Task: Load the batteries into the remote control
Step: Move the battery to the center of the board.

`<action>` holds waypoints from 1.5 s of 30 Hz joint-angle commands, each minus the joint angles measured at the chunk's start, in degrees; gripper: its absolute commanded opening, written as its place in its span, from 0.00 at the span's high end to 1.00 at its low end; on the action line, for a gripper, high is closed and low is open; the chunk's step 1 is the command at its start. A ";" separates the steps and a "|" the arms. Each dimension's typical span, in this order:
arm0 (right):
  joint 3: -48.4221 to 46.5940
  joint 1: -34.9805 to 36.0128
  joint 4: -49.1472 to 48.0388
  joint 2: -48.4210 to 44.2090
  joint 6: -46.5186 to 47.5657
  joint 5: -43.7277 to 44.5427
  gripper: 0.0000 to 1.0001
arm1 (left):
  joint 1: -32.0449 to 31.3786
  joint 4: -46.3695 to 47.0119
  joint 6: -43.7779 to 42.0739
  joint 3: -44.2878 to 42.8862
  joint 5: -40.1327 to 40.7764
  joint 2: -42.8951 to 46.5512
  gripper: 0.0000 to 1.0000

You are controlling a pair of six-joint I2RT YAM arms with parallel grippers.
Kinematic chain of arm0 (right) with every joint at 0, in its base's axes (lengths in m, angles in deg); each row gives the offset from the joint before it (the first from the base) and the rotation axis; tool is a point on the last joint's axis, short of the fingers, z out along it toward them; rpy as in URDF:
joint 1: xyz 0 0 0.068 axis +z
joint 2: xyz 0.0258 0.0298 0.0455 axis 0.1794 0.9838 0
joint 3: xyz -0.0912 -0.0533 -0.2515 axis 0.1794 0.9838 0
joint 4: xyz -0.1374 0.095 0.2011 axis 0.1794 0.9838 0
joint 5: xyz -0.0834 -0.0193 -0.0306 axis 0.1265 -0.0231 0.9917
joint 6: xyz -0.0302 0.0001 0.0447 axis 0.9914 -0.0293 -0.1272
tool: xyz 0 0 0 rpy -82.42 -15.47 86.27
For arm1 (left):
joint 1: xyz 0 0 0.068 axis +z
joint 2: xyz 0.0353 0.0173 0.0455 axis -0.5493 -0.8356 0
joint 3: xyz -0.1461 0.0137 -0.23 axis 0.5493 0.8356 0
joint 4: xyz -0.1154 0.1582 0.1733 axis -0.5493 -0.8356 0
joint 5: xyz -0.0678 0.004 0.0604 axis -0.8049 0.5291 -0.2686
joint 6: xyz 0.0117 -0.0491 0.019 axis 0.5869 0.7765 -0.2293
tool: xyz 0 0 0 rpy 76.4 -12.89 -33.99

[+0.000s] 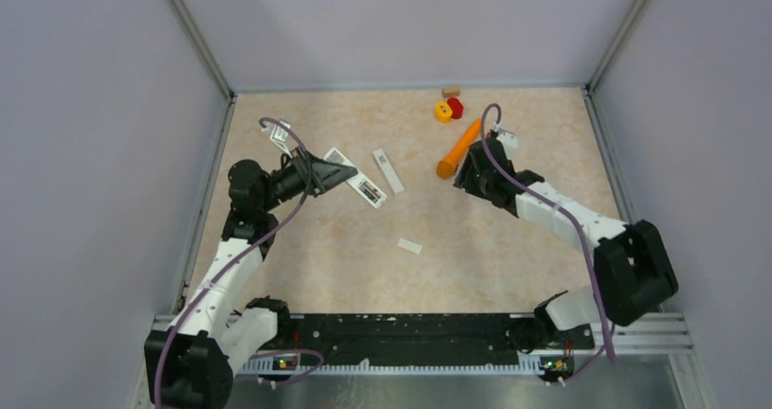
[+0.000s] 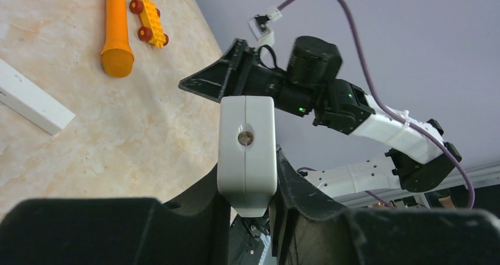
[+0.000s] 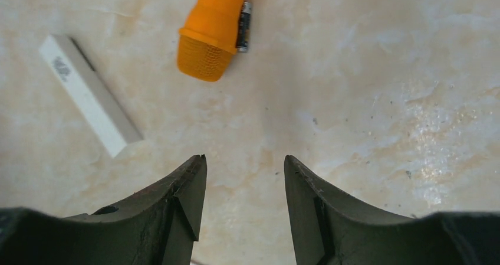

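My left gripper (image 1: 324, 173) (image 2: 247, 164) is shut on the remote control (image 1: 357, 183), a long white bar with a black section at its free end. In the left wrist view the remote control (image 2: 246, 141) shows end-on between the jaws and is held off the table. One small dark battery (image 3: 243, 26) lies against the orange carrot toy (image 3: 215, 23). My right gripper (image 3: 244, 166) (image 1: 468, 168) is open with nothing between its fingers. It hovers over bare table just short of the carrot's wide end and the battery. The right arm hides the battery in the top view.
A short slim white bar (image 1: 389, 170) (image 3: 88, 94) lies between the arms, left of the carrot toy (image 1: 460, 148). A small white piece (image 1: 410, 245) sits nearer the bases. A yellow shape, a red shape (image 1: 455, 107) and a wooden block (image 1: 451, 90) stand at the back.
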 commanded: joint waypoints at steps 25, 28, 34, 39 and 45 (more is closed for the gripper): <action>-24.58 -3.84 1.90 32.54 6.90 5.71 0.69 | 0.59 -0.17 -4.16 -3.32 -2.00 0.75 1.00; -25.39 -3.90 1.78 33.57 7.10 5.75 0.67 | 0.59 -0.27 -4.16 -3.19 -1.91 0.91 1.00; -26.49 -3.84 1.62 35.72 7.36 5.89 0.68 | 0.61 -0.43 -4.07 -3.00 -1.90 1.14 1.00; -27.81 -3.85 2.50 37.48 8.07 6.49 0.70 | 0.68 -0.50 -4.07 -2.91 -1.85 1.07 1.00; -25.99 -3.85 2.75 35.85 7.09 6.91 0.93 | 0.63 -0.68 -4.16 -2.87 -1.83 0.98 1.00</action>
